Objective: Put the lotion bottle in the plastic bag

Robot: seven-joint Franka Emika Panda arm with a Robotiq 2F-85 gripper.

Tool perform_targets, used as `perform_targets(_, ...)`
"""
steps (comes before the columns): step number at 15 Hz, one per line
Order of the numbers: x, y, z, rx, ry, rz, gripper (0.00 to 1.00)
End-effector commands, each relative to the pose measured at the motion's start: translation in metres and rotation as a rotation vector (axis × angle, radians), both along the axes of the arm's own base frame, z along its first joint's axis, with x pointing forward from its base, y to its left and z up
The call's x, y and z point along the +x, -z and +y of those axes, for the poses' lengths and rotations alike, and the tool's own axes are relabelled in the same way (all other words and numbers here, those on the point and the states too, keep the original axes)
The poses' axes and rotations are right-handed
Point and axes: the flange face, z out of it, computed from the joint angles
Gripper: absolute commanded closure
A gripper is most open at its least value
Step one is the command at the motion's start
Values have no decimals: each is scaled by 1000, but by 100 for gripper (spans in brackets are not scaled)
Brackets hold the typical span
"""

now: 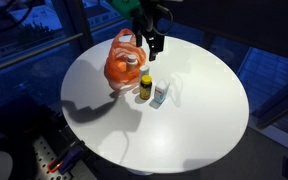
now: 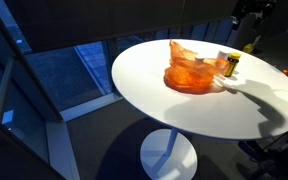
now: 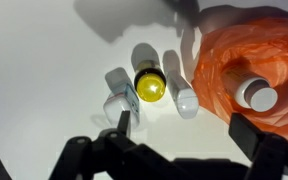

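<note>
An orange plastic bag (image 1: 122, 62) lies on the round white table (image 1: 194, 120); it also shows in the other exterior view (image 2: 189, 68) and in the wrist view (image 3: 246, 55). A white-capped bottle (image 3: 256, 96) stands inside the bag (image 1: 130, 60). Beside the bag stand a yellow-capped bottle (image 3: 149, 86) (image 1: 145, 87) (image 2: 231, 65), a white bottle (image 3: 183, 96) and a small white container (image 3: 118, 97). Which one is the lotion bottle I cannot tell. My gripper (image 3: 184, 128) (image 1: 154, 42) hovers above these bottles, open and empty.
The table's edge (image 2: 134, 95) drops to a dark floor, with dark window panes around. The arm casts a shadow on the table (image 1: 94, 108). The near and right parts of the tabletop are bare.
</note>
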Motion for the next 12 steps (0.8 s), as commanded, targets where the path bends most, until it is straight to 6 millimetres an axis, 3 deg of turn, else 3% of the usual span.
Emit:
perform_targets(1, 14, 16, 1, -11, -6, -23, 0)
perform_targets(7, 30, 62, 13, 0, -112, -14, 0)
perform_targets(12, 48, 86, 17, 9, -214, -3, 0)
